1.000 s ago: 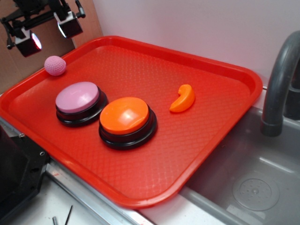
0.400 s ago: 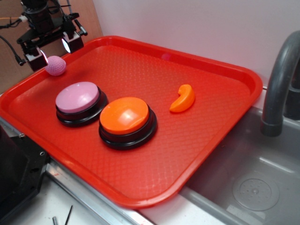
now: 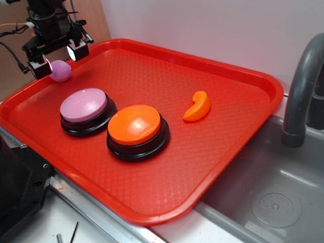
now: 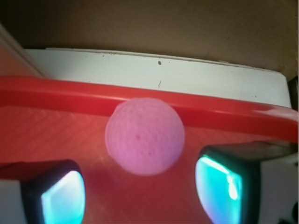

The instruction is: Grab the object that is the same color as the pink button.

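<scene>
Hovering spread-open gripper (image 3: 54,56) at upper left, just above the pink ball (image 3: 60,71), gripping nothing; lowering, closing and lifting remaining, judging by this.

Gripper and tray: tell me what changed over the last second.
The gripper came down toward the pink ball, fingers open just above it, not yet closed. The ball, both buttons and the orange piece stayed put.

Open end effector (image 3: 54,56) hovers just above the pink ball (image 3: 60,71) on the red tray (image 3: 228,142).
</scene>
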